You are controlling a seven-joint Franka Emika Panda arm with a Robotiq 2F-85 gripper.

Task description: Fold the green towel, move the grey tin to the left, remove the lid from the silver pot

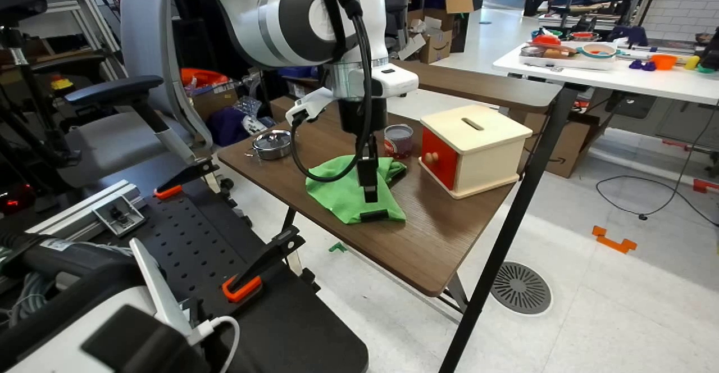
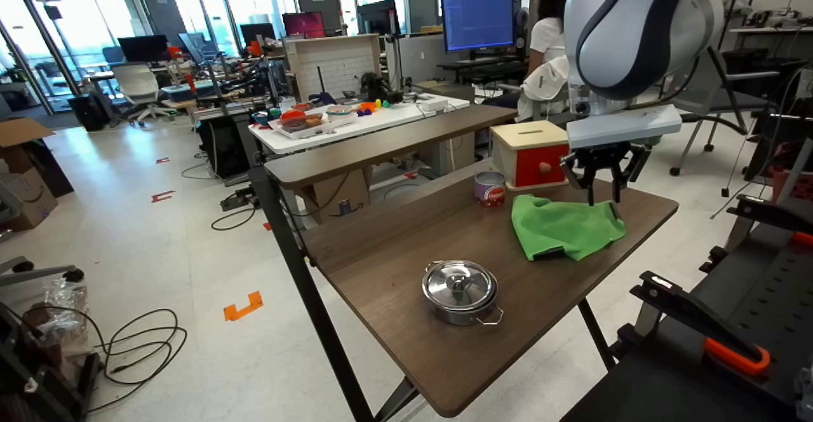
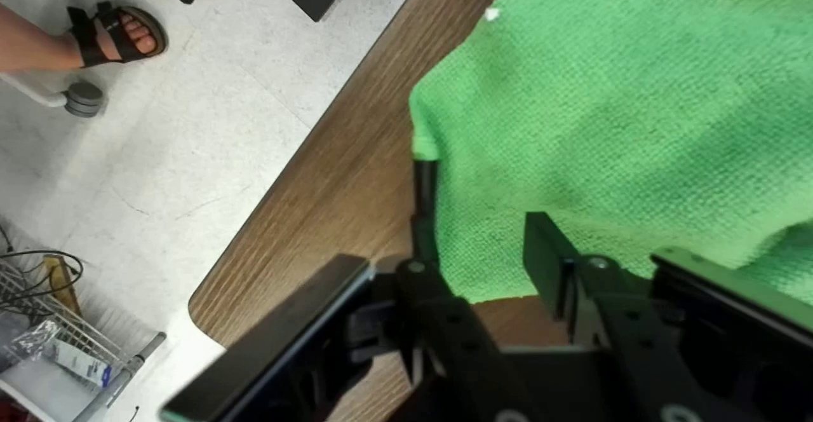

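Observation:
The green towel (image 1: 351, 193) lies rumpled on the brown table and also shows in an exterior view (image 2: 565, 228). It has dark patches at its edges. My gripper (image 2: 603, 198) is open, pointing down at one edge of the towel. In the wrist view the open fingers (image 3: 483, 225) are apart, with towel below and between them and a dark patch in line with the left finger. Contact cannot be told. The grey tin (image 2: 490, 190), with a purple and red label, stands upright behind the towel. The silver pot (image 2: 462, 314) has its lid (image 2: 458, 284) on.
A wooden box (image 1: 472, 148) with a red front stands beside the tin; it also shows in an exterior view (image 2: 530, 155). A raised shelf (image 2: 394, 142) runs along the table's back. A black bench with clamps (image 1: 241, 289) stands near the table (image 1: 415, 255).

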